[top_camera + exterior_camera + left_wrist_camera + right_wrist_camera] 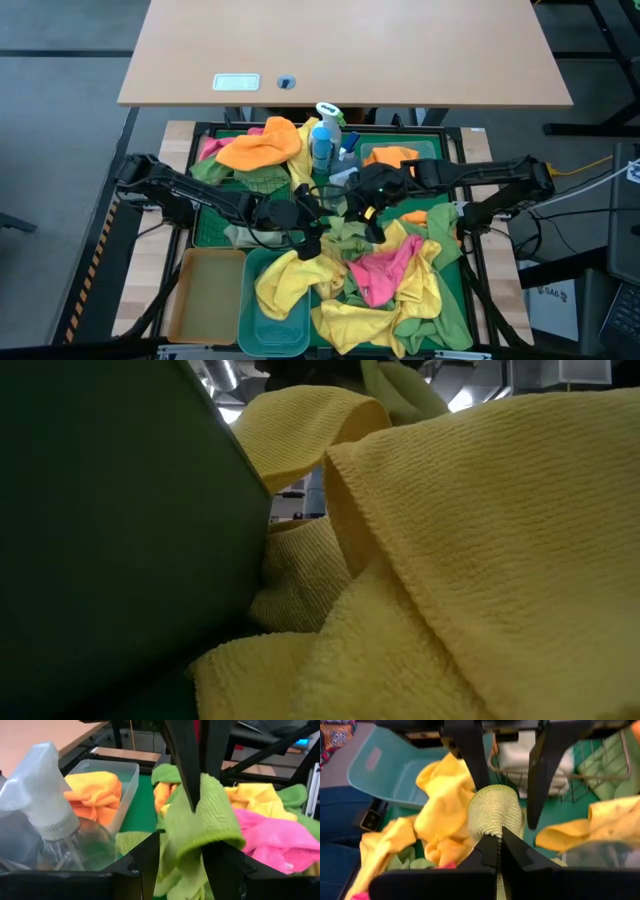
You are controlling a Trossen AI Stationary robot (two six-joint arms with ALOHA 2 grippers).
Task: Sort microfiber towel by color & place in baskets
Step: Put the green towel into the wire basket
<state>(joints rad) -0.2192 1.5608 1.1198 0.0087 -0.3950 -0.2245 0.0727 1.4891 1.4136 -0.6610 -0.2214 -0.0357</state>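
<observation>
1. Green plastic forms the large tray [215, 225] that fills the middle of the table; it is heaped with microfiber towels in yellow, green, pink and orange.
2. Yellow towels [285, 280] are spread over the near part of the tray and drape into the teal basket [275, 335]; in the low view yellow cloth [480, 540] fills the middle and right.
3. An amber-tan basket [205, 295] is seen at the near left, just beside the teal one, with no cloth visible in it.
4. A clear basket [122, 780] at the tray's far right holds an orange towel [92, 792].
5. A wire-mesh basket [600, 767] is seen in the right wrist view, with pale cloth inside it.
6. A pink towel [385, 270] lies among the yellow ones near the tray's middle.
7. Spray bottles [325, 140] stand at the far middle of the tray, beside an orange towel [260, 150] piled at the far left.
8. The left gripper [305, 240] is placed over the tray's centre, its jaws part-way closed around a light green towel [200, 820], which hangs folded between them.
9. The right gripper [360, 205] meets it from the other side; its jaws are closed tight on the same light green towel [495, 812], so the cloth is pinched by this gripper only.
</observation>
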